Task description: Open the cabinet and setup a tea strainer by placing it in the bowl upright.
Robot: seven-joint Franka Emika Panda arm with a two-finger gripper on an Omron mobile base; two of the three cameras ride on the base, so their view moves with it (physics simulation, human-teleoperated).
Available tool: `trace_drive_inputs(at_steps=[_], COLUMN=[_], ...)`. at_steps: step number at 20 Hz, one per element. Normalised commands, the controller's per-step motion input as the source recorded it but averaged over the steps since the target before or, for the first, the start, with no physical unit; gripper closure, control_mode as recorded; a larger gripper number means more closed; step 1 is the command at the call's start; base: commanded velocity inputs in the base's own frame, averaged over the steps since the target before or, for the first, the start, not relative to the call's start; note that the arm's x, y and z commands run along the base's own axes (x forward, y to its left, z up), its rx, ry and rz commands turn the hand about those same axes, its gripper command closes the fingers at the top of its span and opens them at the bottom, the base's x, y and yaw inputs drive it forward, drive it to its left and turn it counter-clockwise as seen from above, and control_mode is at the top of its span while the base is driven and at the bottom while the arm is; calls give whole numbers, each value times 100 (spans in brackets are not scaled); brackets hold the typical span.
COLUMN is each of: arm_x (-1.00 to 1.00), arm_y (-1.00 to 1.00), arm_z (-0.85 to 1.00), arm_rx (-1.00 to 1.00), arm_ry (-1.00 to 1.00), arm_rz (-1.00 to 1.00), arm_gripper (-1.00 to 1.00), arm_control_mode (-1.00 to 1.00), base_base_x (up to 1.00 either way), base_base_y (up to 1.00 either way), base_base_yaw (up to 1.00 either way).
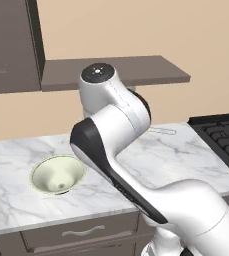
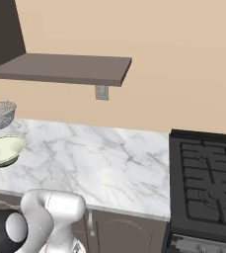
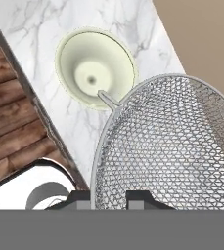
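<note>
Strainer aloft, bowl below

My claw [image 3: 109, 196] pinches the rim of the light, springy silver wire-mesh tea strainer [image 3: 167, 146]; the rim is the stiffest hold, above the cream-green conical bowl [image 3: 95, 68].

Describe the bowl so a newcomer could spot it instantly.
Start at the white marble counter left of the black stove. Midway between its front and back edges sits the bowl: wide, pale cream-green, conical inside, with nothing in it. The tea strainer is silver see-through mesh, held between the fingers.
</note>
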Motion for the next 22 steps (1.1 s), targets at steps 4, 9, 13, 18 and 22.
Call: trace_drive_inputs(at_steps=[4, 9, 13, 18, 22], arm_x=[1, 6, 22, 50, 43], arm_y=[8, 25, 57, 52, 24], arm_z=[-69, -41, -32, -30, -30], arm_rx=[3, 6, 4, 8, 1], arm_ry=[0, -1, 0, 3, 1], arm_rz=[20, 25, 23, 17, 4], arm_gripper=[100, 100, 100, 100, 100], arm_control_mode=[-100, -100, -100, -100, -100], base_base_x=[0, 0, 0, 0, 0], base_base_y=[0, 0, 0, 0, 0], base_base_yaw=[0, 0, 0, 0, 0])
